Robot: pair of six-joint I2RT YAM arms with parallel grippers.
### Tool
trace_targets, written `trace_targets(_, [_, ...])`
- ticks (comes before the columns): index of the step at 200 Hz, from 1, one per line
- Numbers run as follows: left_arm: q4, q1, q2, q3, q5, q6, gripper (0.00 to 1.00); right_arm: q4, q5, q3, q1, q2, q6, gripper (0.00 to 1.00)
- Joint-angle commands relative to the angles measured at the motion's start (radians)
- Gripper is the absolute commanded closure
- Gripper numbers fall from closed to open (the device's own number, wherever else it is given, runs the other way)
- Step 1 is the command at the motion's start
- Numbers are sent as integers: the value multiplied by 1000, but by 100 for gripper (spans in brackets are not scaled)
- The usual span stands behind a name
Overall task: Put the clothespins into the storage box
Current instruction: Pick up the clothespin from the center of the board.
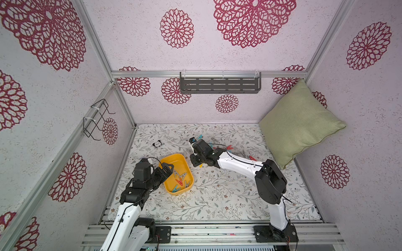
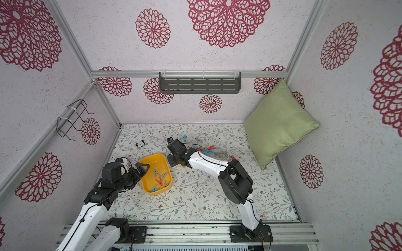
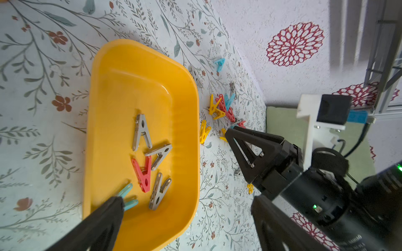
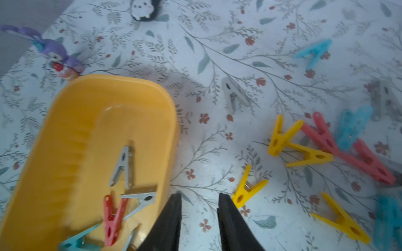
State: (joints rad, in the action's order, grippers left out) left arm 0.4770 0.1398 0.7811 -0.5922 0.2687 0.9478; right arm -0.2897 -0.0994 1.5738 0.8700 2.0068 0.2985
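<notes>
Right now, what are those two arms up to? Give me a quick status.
Left pincer open over storage box, empty. Right pincer open beside box, near yellow clothespin. Five clothespins in box, many loose. Purple toy at box corner, not blocking.

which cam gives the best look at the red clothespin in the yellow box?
Left wrist: the red clothespin lies sharp and large in the storage box. Right wrist shows it blurred, near the frame's edge. In both top views it is a tiny red speck.

In both top views, a green cushion (image 1: pixel 300 123) leans at right, a dark grey slotted shelf (image 1: pixel 219 84) hangs upper centre, and a panda toy (image 1: pixel 156 143) lies centre-left.
</notes>
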Motion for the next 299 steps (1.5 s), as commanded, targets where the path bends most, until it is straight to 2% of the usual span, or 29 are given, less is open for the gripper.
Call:
trace_targets(1, [-74,57,45,-26,-58,9,1,46,-21,-52,-38,-54,43,65])
trace_targets(44, [-134,137,117,-24,-99,27,1,105,2,-128,-102,-30,77,68])
trace_targets(80, [-152,172,154,-27,-119,31,1,121,20,-113,-114,15,88,68])
trace_targets(236, [-154,179,153,-6,-129,26,0,108,35,-32,-118,153,100,68])
trace_targets(271, [-152,180,144,1,-131,30,0,111,41,-39,-118,160,100,73])
trace_targets(299, [-149,179,138,0,-134,29,0,118,44,-50,-118,148,102,81])
